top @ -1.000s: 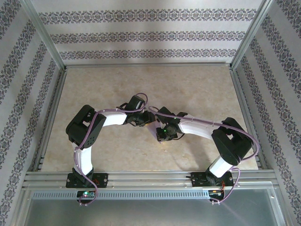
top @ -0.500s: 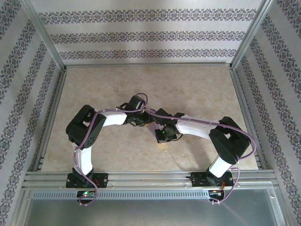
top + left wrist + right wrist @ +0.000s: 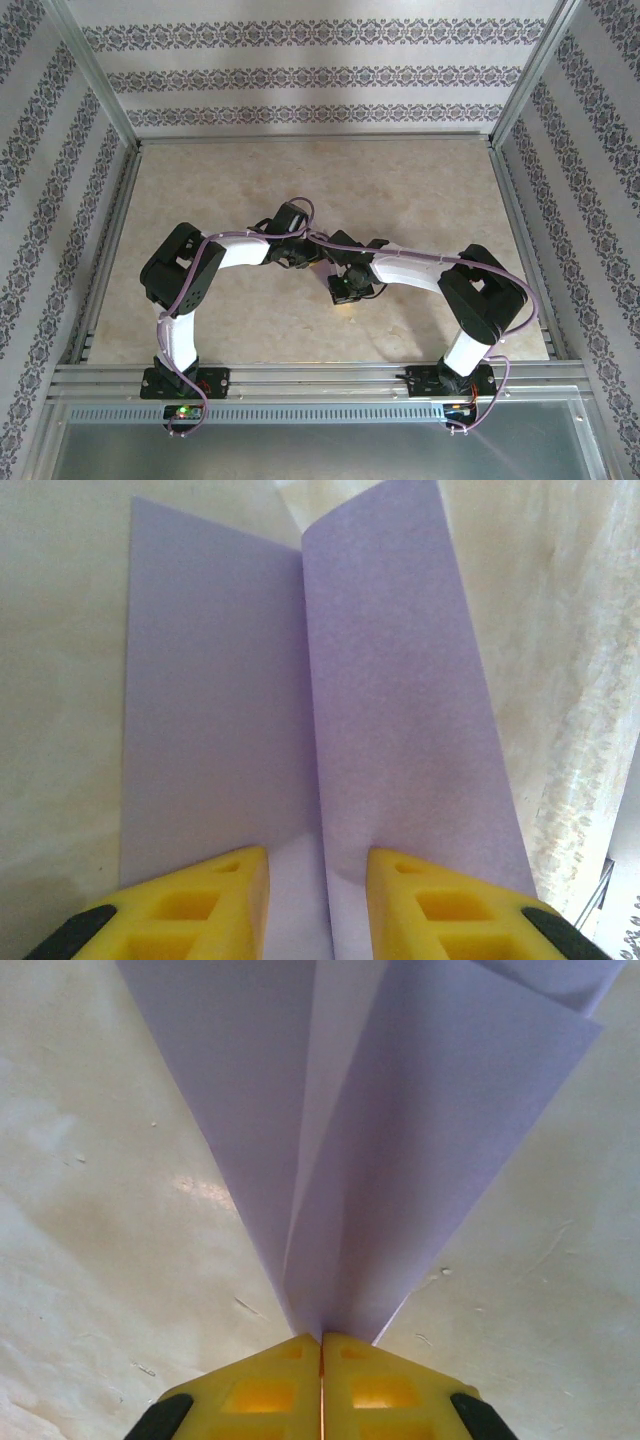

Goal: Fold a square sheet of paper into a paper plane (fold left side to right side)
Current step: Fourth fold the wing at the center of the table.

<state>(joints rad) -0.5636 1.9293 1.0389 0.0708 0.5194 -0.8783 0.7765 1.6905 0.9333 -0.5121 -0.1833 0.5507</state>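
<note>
The right arm (image 3: 410,268) has swung a little toward the middle of the table (image 3: 420,180) and its wrist has edged inward, while the left arm (image 3: 240,250) has stayed put. From above, the two wrists meet near the table's centre. In the left wrist view, the left gripper (image 3: 315,858) stands narrowly open, its yellow fingers (image 3: 215,900) on either side of the centre crease of the paper plane (image 3: 210,710), whose right half seems to lift off the table. In the right wrist view, the right gripper (image 3: 321,1345) has closed, fingers together on the plane's pointed nose. The nose looks pinched and the tail end steadied, which likely readies the left half to be brought over onto the right.
</note>
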